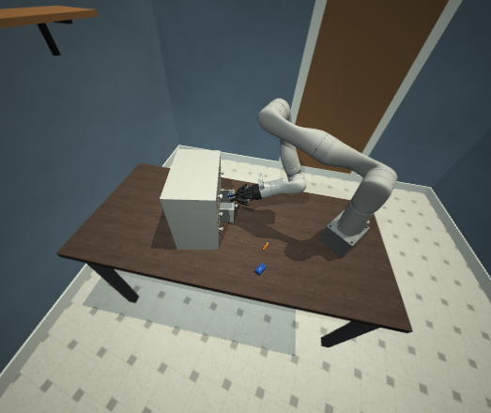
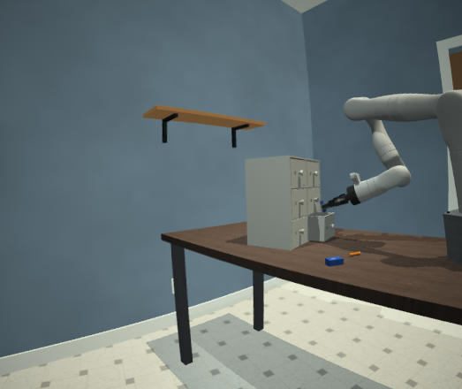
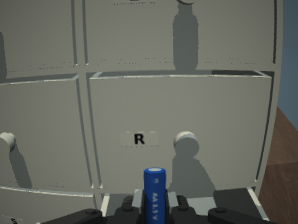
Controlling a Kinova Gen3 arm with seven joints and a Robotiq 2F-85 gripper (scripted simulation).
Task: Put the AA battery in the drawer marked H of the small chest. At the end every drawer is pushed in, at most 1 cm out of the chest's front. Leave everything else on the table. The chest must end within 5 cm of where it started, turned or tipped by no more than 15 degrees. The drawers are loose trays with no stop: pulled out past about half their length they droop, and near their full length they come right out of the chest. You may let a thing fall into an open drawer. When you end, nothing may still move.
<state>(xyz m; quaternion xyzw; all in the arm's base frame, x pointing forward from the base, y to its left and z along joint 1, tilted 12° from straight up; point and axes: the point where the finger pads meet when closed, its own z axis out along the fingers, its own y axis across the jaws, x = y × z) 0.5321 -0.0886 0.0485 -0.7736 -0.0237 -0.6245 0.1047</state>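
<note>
The small chest [image 1: 195,221] [image 2: 268,199] [image 3: 82,115] stands upright on the table. Its bottom drawer [image 1: 227,214] [image 2: 325,227] under the drawer marked R [image 3: 115,110] is pulled out; its label does not show in these views. The blue AA battery [image 1: 229,195] [image 2: 321,202] [image 3: 155,182] is between the fingertips, its end pointing at the front of drawer R, below and left of that knob. My gripper [image 1: 233,195] [image 2: 324,206] [image 3: 155,202] is shut on the battery, above the open drawer and close to the chest's front. Whether the battery touches the front is unclear.
An orange stick-like thing [image 1: 265,246] [image 2: 354,254] and a small blue box [image 1: 260,268] [image 2: 334,261] lie on the table [image 1: 308,286] [image 2: 396,283] in front of the chest. The other visible drawers look pushed in. A wall shelf [image 1: 26,16] [image 2: 206,117] hangs higher up.
</note>
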